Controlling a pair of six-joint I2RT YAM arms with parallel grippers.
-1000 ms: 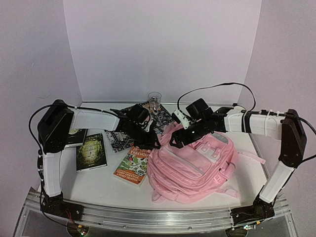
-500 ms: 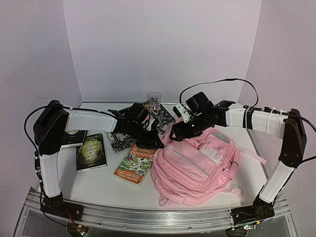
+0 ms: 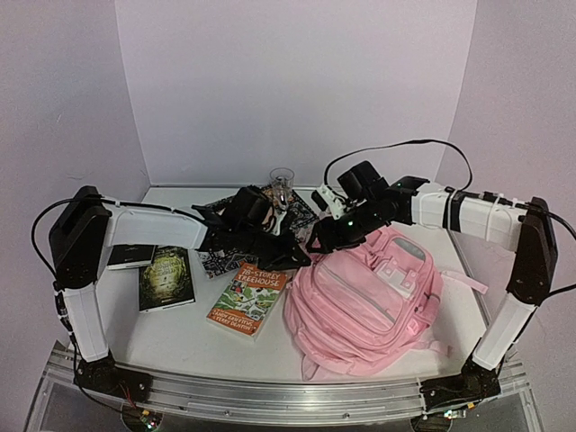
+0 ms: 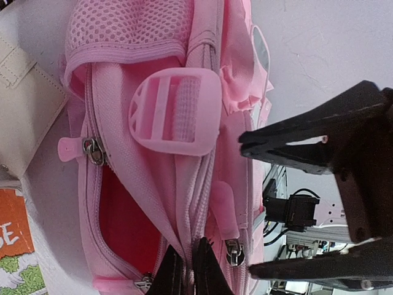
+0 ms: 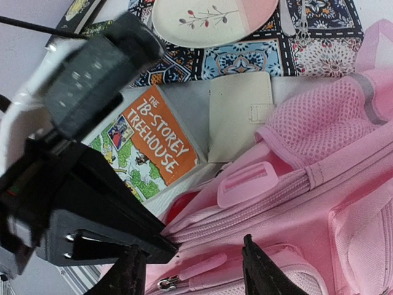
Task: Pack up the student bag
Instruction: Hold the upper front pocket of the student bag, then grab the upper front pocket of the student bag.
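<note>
The student bag (image 3: 369,301) is a pink backpack lying at the table's centre right, its main zip partly apart and a red lining (image 4: 126,221) showing. My left gripper (image 3: 300,258) is at the bag's upper left corner, shut on the pink zip edge (image 4: 184,270). My right gripper (image 3: 320,241) hovers just beside it over the same corner. In the right wrist view the right gripper (image 5: 193,273) stands open, its fingers straddling a pink zipper pull (image 5: 206,268) on the bag (image 5: 344,203).
An orange "78-Storey Treehouse" book (image 3: 247,297) lies left of the bag, with a dark green book (image 3: 166,277) and a black book (image 3: 130,256) further left. A patterned cloth (image 3: 292,211), a cream wallet (image 5: 239,117) and a glass (image 3: 282,178) sit behind.
The left gripper shut on the bag's zip edge. The right gripper's jaws narrowed and it moved left toward the same corner. The bag shifted a little to the right.
</note>
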